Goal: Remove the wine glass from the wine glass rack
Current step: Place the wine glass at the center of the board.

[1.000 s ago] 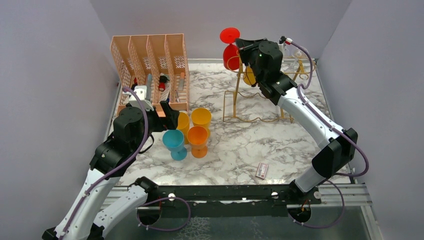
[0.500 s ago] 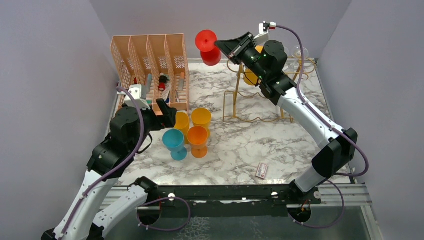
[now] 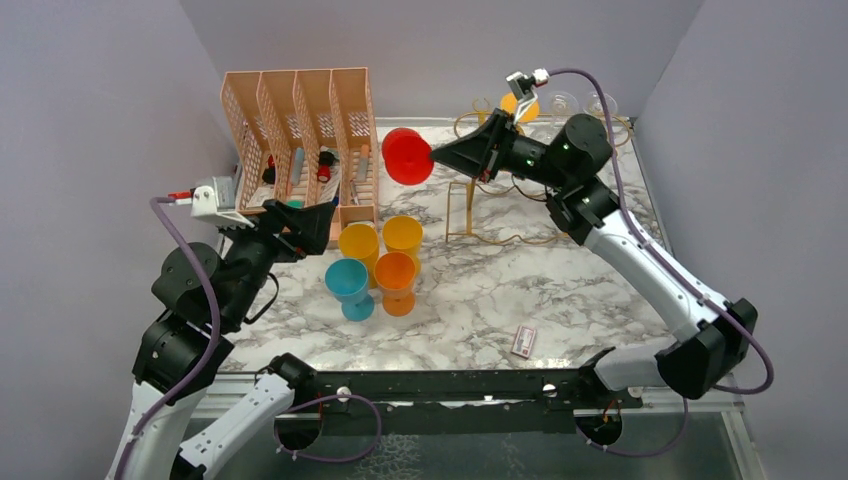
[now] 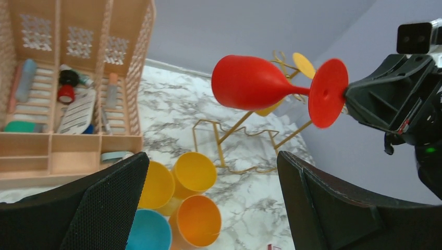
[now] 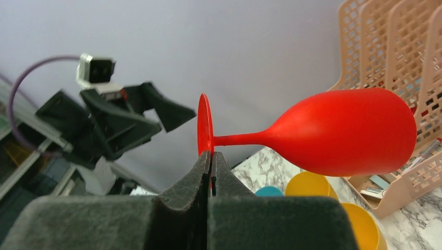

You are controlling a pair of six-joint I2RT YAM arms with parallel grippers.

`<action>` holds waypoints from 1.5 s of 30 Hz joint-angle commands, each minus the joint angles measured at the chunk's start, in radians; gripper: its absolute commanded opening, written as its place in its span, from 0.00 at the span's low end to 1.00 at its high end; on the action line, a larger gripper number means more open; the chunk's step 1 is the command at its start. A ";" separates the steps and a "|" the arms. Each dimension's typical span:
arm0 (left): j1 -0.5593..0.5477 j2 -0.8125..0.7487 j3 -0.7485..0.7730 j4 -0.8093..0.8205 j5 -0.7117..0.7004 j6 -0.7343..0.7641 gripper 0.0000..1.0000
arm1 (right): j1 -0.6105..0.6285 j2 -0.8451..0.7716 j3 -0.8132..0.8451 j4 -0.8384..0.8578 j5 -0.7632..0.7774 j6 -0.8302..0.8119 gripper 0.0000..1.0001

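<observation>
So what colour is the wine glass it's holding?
The wine glass is red; clearest in the right wrist view.

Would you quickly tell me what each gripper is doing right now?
Left gripper: open, holding nothing.
Right gripper: shut on the base of the red stemmed wine glass.

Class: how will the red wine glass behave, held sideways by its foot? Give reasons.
The red wine glass looks like opaque plastic: probably light, not brittle. The right end effector pinches only the foot's thin edge, bowl sticking out sideways, so it may pivot or slip. Laid down, its round bowl would likely roll.
</observation>
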State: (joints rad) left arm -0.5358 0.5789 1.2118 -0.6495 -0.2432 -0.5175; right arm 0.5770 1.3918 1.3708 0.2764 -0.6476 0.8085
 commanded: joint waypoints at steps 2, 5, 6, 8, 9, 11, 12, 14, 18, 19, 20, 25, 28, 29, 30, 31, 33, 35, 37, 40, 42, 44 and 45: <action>0.003 0.050 0.025 0.133 0.217 -0.041 0.99 | 0.007 -0.164 -0.107 -0.015 -0.171 -0.130 0.01; 0.003 0.103 0.046 0.166 0.301 -0.042 0.98 | 0.007 -0.240 -0.190 -0.055 -0.185 -0.160 0.01; 0.003 0.117 0.049 0.174 0.322 -0.041 0.97 | 0.007 -0.265 -0.224 -0.051 -0.194 -0.163 0.01; 0.003 0.143 0.052 0.199 0.375 -0.035 0.96 | 0.007 -0.310 -0.280 -0.049 -0.207 -0.163 0.01; 0.003 0.158 0.053 0.207 0.409 -0.032 0.95 | 0.007 -0.328 -0.291 -0.074 -0.206 -0.167 0.01; 0.003 0.196 0.059 0.211 0.488 -0.027 0.95 | 0.007 -0.355 -0.288 -0.145 -0.205 -0.192 0.01; 0.003 0.215 0.057 0.211 0.530 -0.029 0.94 | 0.007 -0.370 -0.292 -0.167 -0.207 -0.200 0.01; 0.003 0.251 0.056 0.213 0.600 -0.031 0.91 | 0.007 -0.408 -0.314 -0.175 -0.204 -0.204 0.01; 0.003 0.300 0.047 0.227 0.705 -0.024 0.87 | 0.007 -0.469 -0.368 -0.175 -0.159 -0.204 0.01; 0.003 0.305 0.041 0.235 0.727 -0.023 0.87 | 0.007 -0.478 -0.379 -0.179 -0.145 -0.204 0.01; 0.003 0.310 0.035 0.250 0.764 -0.022 0.87 | 0.007 -0.486 -0.388 -0.185 -0.133 -0.202 0.01; 0.003 0.332 -0.019 0.357 0.911 -0.071 0.83 | 0.007 -0.512 -0.439 -0.192 -0.120 -0.198 0.01; 0.003 0.325 -0.043 0.405 0.922 -0.086 0.82 | 0.007 -0.534 -0.470 -0.220 -0.068 -0.195 0.01; 0.003 0.324 -0.043 0.411 0.925 -0.084 0.82 | 0.007 -0.543 -0.483 -0.221 -0.056 -0.193 0.01; 0.003 0.323 -0.043 0.418 0.934 -0.084 0.82 | 0.007 -0.551 -0.494 -0.219 -0.045 -0.190 0.01; 0.003 0.325 -0.045 0.428 0.953 -0.086 0.82 | 0.007 -0.556 -0.503 -0.215 -0.032 -0.186 0.01; 0.002 0.340 -0.053 0.442 0.998 -0.093 0.81 | 0.007 -0.563 -0.515 -0.204 -0.020 -0.180 0.01; -0.003 0.356 -0.062 0.442 1.023 -0.096 0.80 | 0.007 -0.561 -0.511 -0.203 -0.020 -0.180 0.01; -0.011 0.365 -0.074 0.442 1.017 -0.093 0.78 | 0.007 -0.560 -0.507 -0.202 -0.023 -0.179 0.01; -0.028 0.379 -0.088 0.441 1.006 -0.083 0.77 | 0.007 -0.563 -0.505 -0.198 -0.026 -0.180 0.01; -0.044 0.396 -0.095 0.442 1.009 -0.079 0.74 | 0.007 -0.565 -0.505 -0.197 -0.031 -0.182 0.01; -0.071 0.409 -0.098 0.441 0.998 -0.070 0.73 | 0.007 -0.563 -0.502 -0.197 -0.038 -0.187 0.01; -0.086 0.414 -0.098 0.441 0.987 -0.062 0.72 | 0.007 -0.563 -0.500 -0.198 -0.040 -0.187 0.01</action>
State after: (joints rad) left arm -0.5774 0.9794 1.1175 -0.2340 0.7296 -0.6014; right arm 0.5770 0.8429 0.8570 0.0578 -0.6960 0.6273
